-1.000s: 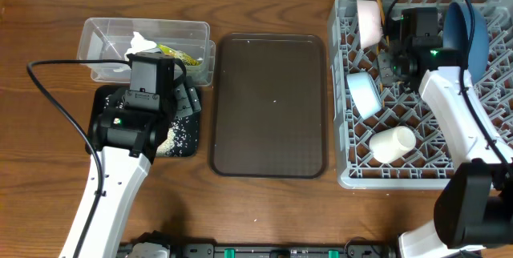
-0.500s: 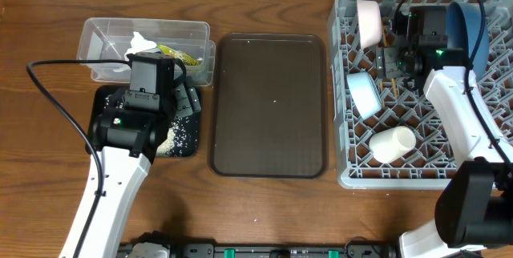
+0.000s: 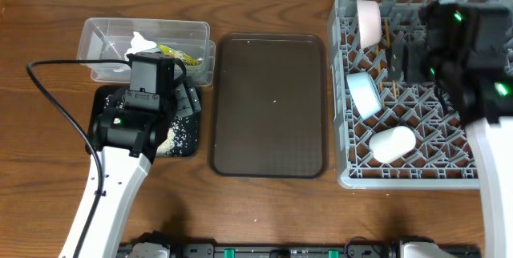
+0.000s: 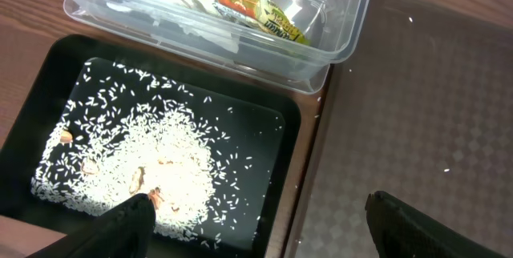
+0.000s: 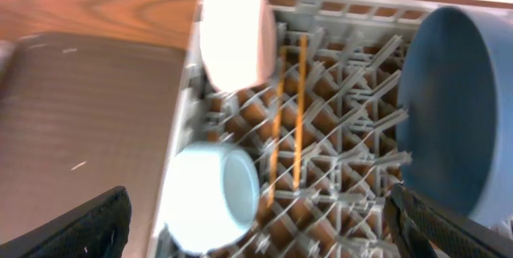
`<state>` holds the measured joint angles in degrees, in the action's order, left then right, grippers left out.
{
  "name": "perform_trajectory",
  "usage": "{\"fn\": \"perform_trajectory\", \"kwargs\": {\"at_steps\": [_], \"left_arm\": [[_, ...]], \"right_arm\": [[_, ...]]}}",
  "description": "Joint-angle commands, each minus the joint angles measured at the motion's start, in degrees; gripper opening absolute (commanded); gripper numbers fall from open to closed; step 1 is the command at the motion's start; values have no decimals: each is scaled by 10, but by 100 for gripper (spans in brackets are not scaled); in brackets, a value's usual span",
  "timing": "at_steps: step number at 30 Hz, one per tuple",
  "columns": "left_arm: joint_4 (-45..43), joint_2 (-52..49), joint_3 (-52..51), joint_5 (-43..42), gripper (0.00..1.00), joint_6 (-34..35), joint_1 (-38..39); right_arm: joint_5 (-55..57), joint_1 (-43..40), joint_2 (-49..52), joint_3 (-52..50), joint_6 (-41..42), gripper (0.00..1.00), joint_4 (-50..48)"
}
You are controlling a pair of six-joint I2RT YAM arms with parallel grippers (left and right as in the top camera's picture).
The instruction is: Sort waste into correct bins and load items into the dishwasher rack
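Observation:
The grey dishwasher rack [image 3: 343, 179] holds a white bowl [image 3: 369, 21], a light-blue bowl [image 3: 363, 94], a white cup [image 3: 393, 143] and two chopsticks [image 5: 300, 106] lying on the lattice. The dark blue plate [image 5: 453, 106] stands on edge at the rack's right; my right arm hides it from overhead. My right gripper [image 5: 256, 206] hangs open above the rack, holding nothing. The clear tub [image 3: 100, 32] contains the napkin [image 3: 140, 43] and the wrapper [image 4: 252, 6]. Rice [image 4: 152, 170] lies in the black tray [image 4: 264, 114]. My left gripper [image 4: 260, 210] is open over that tray's right edge.
A dark brown serving tray [image 3: 268, 106] lies between the bins and the rack. The tub and black tray touch, at the table's left. Upright pegs fill the rack around the dishes.
My right gripper went from shut to open and rose up and to the right, away from the chopsticks now lying in the rack. The left arm has not moved.

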<state>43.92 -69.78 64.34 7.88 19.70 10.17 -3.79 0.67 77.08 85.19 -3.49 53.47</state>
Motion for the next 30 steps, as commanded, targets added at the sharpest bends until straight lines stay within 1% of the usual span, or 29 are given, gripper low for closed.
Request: {"fn": "perform_trajectory", "kwargs": {"at_steps": [1, 5, 9, 12, 14, 16, 20, 23, 27, 30], "left_arm": [[2, -3, 6, 3, 87, 3, -2], [2, -3, 6, 3, 87, 3, -2], [2, -3, 6, 3, 87, 3, -2], [2, -3, 6, 3, 87, 3, -2], [2, -3, 6, 3, 87, 3, -2], [2, -3, 6, 3, 87, 3, -2], [2, -3, 6, 3, 87, 3, -2], [2, -3, 6, 3, 87, 3, -2], [2, -3, 6, 3, 87, 3, -2], [2, -3, 6, 3, 87, 3, -2]], "right_arm": [[-42, 10, -33, 5, 7, 99, 42], [-42, 10, -60, 5, 7, 99, 85], [-42, 10, -66, 5, 7, 99, 116], [-41, 8, -66, 5, 7, 99, 169], [-37, 8, -66, 4, 7, 99, 177], [-35, 8, -66, 4, 7, 99, 164], [-35, 8, -66, -9, 7, 99, 91], [-36, 5, -94, -63, 7, 99, -12], [-38, 5, -179, -202, 7, 99, -172], [-37, 5, -267, -336, 7, 99, -281]]}}
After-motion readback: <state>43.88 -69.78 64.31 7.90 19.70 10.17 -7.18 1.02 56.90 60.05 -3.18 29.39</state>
